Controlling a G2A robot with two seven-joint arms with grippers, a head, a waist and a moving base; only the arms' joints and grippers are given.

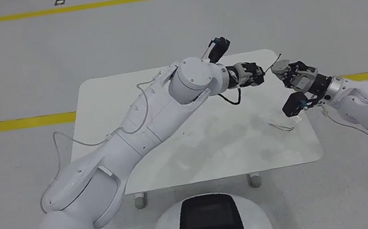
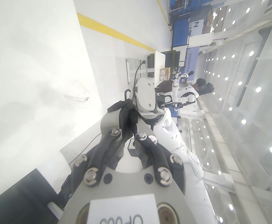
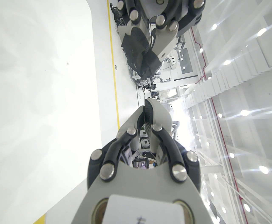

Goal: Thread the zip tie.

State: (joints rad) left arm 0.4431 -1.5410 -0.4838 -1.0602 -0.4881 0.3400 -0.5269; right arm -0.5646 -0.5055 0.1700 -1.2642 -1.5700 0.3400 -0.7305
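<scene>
A thin black zip tie (image 1: 275, 64) hangs in the air over the right part of the white table (image 1: 176, 158), its free end curving up and away. My left gripper (image 1: 260, 73) and my right gripper (image 1: 283, 75) meet tip to tip there, each shut on the zip tie. In the left wrist view the left gripper (image 2: 127, 110) has its black pads pressed together. In the right wrist view the right gripper (image 3: 146, 104) pinches the zip tie (image 3: 145, 95) as a thin dark strip, and the left gripper (image 3: 144, 74) faces it closely.
A second black zip tie (image 1: 280, 126) lies flat on the table near the right edge, below the grippers; it is also the zip tie (image 2: 79, 98) in the left wrist view. The right table edge is close to the right arm.
</scene>
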